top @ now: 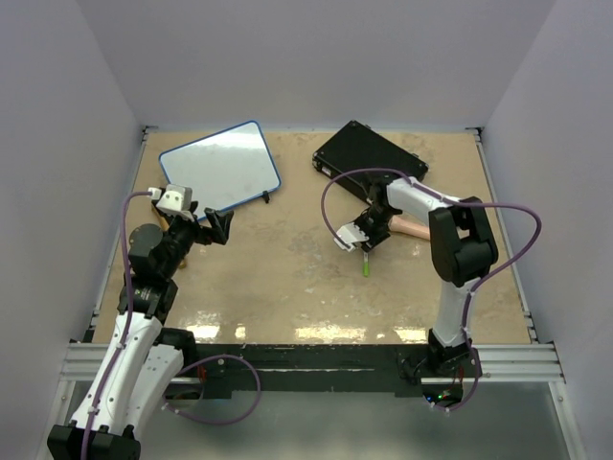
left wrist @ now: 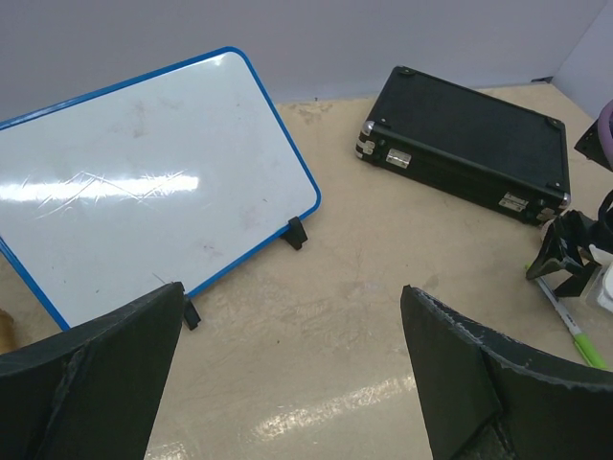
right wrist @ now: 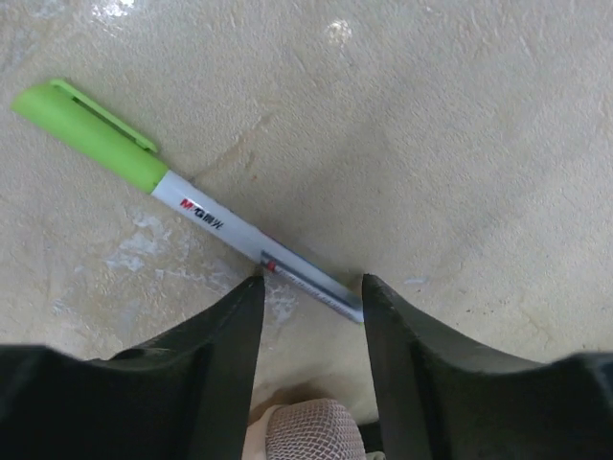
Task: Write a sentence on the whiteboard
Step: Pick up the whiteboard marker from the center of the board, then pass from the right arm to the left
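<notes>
1. A mottled tan table (top: 287, 287), with glare patches near its front edge, is boxed in by plain pale walls (top: 316, 57)
2. The whiteboard (top: 220, 168) sits left of centre and the black case (top: 369, 158) just right of centre, a short gap apart
3. The left gripper (left wrist: 292, 292) hovers before the board with its fingers spread wide and nothing between them
4. The right gripper (right wrist: 311, 297) straddles the white end of a green-capped marker (right wrist: 192, 206) lying on the table; it is not clamping it yet
5. From above, the marker's barrel is hidden; a pinkish object (top: 412, 227) beside that arm is unclear

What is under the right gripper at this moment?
A marker with a green cap lies on the table, its white barrel end between the fingers of the right gripper. The fingers cover the table beneath them; they are not pinching it yet.
</notes>
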